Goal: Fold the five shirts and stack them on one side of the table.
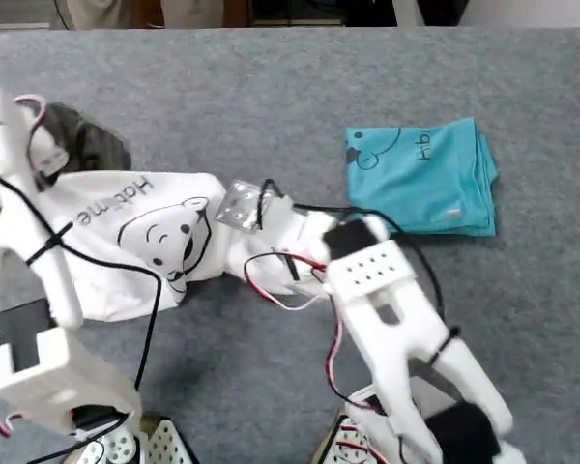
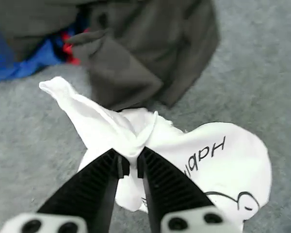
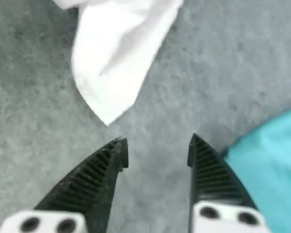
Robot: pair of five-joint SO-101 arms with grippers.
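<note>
A white shirt (image 1: 126,242) with a bear print lies spread and rumpled at the left of the grey table. My left gripper (image 2: 128,162) is shut on a raised fold of the white shirt (image 2: 136,141), close to the dark shirt (image 2: 150,53). My right gripper (image 3: 157,150) hangs open just above bare table, with nothing between its fingers. A hanging corner of the white shirt (image 3: 116,63) is just ahead of it. A folded teal shirt (image 1: 420,179) lies at the right of the table, and its edge (image 3: 271,170) shows beside the right gripper.
A crumpled dark shirt (image 1: 87,140) lies at the far left, behind the white one. A blue and red garment (image 2: 19,63) lies partly under it. The right arm (image 1: 377,280) stretches across the table's middle, trailing cables.
</note>
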